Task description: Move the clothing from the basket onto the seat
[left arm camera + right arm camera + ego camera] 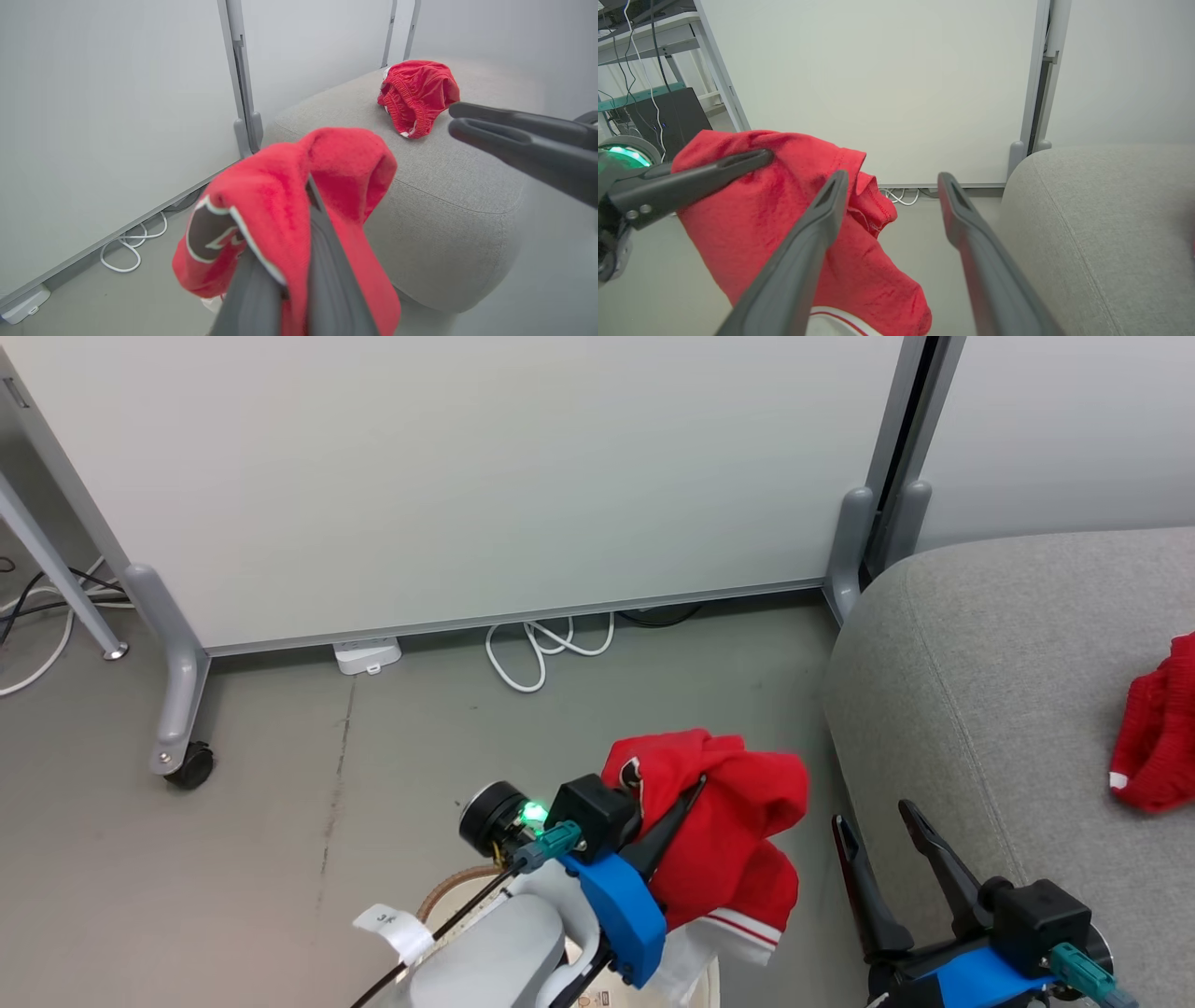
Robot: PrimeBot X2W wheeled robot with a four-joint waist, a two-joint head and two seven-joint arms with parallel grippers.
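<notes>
Closed tight on cloth, my left gripper [686, 803] holds a soft red fabric garment [738, 831] between its two long dark fingers. This garment carries a black-and-white printed logo [632, 775] close to the fingers and has a white hem with red stripes at its low end. It hangs in the air over the grey floor [280, 859], near the rounded edge of the large light-grey upholstered seat [980, 663] but apart from it. My right gripper [873, 814] is just beside the garment, on the seat side, with its fingers spread wide and nothing between them. Under my left forearm I see a small curved part of the brown rim of the basket [439, 894]. On top of the seat, well apart from both grippers, lies a second red crumpled garment [1158, 728]. Beyond the floor stands a white partition panel [467, 476], and a white looped cable [541, 653] lies at its foot.
</notes>
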